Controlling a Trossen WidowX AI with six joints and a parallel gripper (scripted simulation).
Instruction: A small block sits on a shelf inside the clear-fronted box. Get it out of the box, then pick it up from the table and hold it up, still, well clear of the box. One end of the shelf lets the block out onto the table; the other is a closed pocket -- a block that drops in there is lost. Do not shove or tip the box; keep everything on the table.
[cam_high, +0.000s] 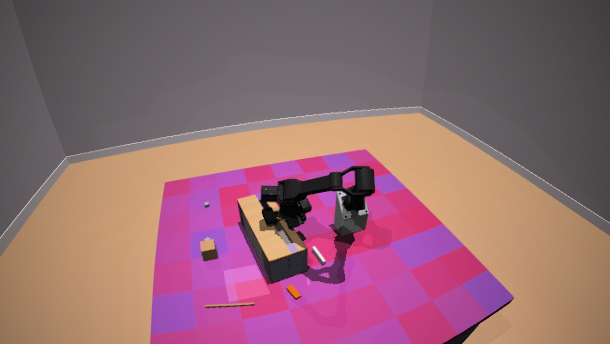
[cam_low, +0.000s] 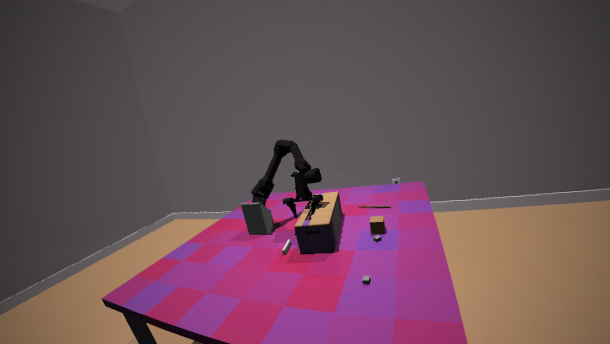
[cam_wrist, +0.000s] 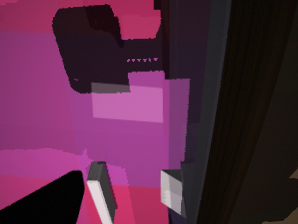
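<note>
- Chequered pink-and-purple table (cam_high: 410, 280): both wide views show most of the top. The wrist view shows only a patch of it.
- Arm (cam_high: 320, 184): the exterior view shows its raised elbow, which looks flat from the top.
- Box (cam_high: 272, 245): the top view shows its tan lid. The exterior view adds a dark end wall (cam_low: 320, 235). In the wrist view it is a dark wall close on the right.
- Grey pedestal (cam_high: 350, 220): it stands just beside the box.
- Gripper (cam_low: 301, 206): it is low at the box's top edge on the pedestal side, spread wide and holding nothing.
- Tan cube (cam_high: 208, 249): it lies apart from the box on the far side from the pedestal.
- Thin stick (cam_high: 229, 304), white cylinder (cam_high: 318, 255), orange piece (cam_high: 293, 292): they lie near the box's end. The orange piece appears only from the top.
- Grey cube (cam_low: 366, 280): it lies well apart from the box.
- Task block: it cannot be made out in any view.
</note>
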